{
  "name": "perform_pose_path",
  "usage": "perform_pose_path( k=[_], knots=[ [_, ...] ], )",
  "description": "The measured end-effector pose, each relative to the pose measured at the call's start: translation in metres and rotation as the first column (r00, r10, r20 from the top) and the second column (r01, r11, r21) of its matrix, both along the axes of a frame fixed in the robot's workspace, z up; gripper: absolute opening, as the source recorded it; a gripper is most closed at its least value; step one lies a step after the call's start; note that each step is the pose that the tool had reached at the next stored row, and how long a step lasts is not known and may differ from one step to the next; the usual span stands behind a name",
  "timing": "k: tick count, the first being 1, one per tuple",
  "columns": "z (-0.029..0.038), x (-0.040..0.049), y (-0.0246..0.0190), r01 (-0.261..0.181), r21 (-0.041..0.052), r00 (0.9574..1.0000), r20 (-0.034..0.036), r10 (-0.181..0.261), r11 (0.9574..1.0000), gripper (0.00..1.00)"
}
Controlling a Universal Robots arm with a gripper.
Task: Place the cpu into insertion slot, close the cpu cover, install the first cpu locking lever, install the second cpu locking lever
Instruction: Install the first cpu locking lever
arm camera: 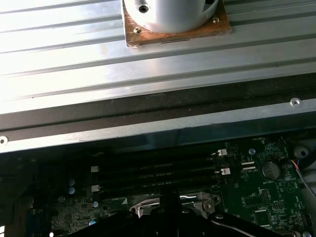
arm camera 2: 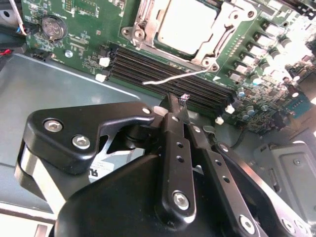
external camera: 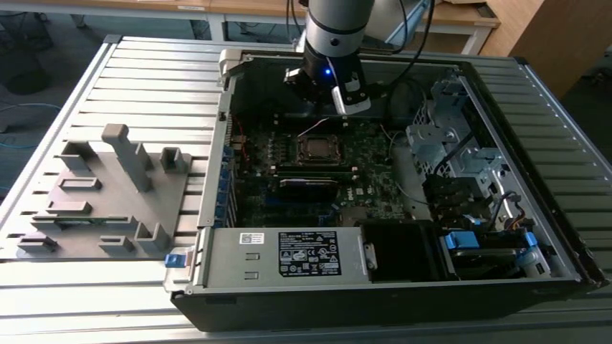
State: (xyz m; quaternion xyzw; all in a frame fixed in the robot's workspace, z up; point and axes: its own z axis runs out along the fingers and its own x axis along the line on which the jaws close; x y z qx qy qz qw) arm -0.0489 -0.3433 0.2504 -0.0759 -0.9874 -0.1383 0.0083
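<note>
**Cpu sits just ahead of the closed pincer, across the memory slots**

You have 1 arm over 1 slatted metal surface (external camera: pixel 143 86), with 1 open computer case (external camera: pixel 383 304) lying on it and 1 green motherboard (arm camera 2: pixel 84 49) inside.

In the second wrist view the pincer (arm camera 2: pixel 174 101) has its 2 black fingers pressed together. A tiny speck shows at the tips, and you cannot tell whether anything is pinched there.

Between the tips and the socket lie what look like 4 long black memory slots (arm camera 2: pixel 138 61). Their long axis runs across the direction the pincer points.

Past them is 1 cpu cover (arm camera 2: pixel 142 22), a silver frame that appears to lie flat around its open centre. Inside it, 1 cpu (arm camera 2: pixel 185 24) is seated, its pale metal top facing up.

1 thin locking lever (arm camera 2: pixel 173 77) lies nearest the tips, just ahead of them. It lies along the slots and looks unlatched. You cannot make out a 2nd lever for sure.
</note>
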Motion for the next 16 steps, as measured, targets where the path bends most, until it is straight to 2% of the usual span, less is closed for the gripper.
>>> perform_pose_path(
  k=[11,12,15,16],
  knots=[
    [-0.0007,0.0023,0.0000,0.000,-0.0013,1.0000,0.0001,0.000,1.0000,0.10],
    [-0.0008,0.0025,0.0000,0.000,-0.0048,1.0000,-0.0001,0.000,1.0000,0.10],
    [-0.0011,0.0027,0.0000,0.001,-0.0273,1.0000,-0.0001,-0.001,0.9996,0.10],
    [-0.0012,0.0027,0.0000,0.001,-0.0319,1.0000,0.0000,-0.001,0.9995,0.10]
  ],
)
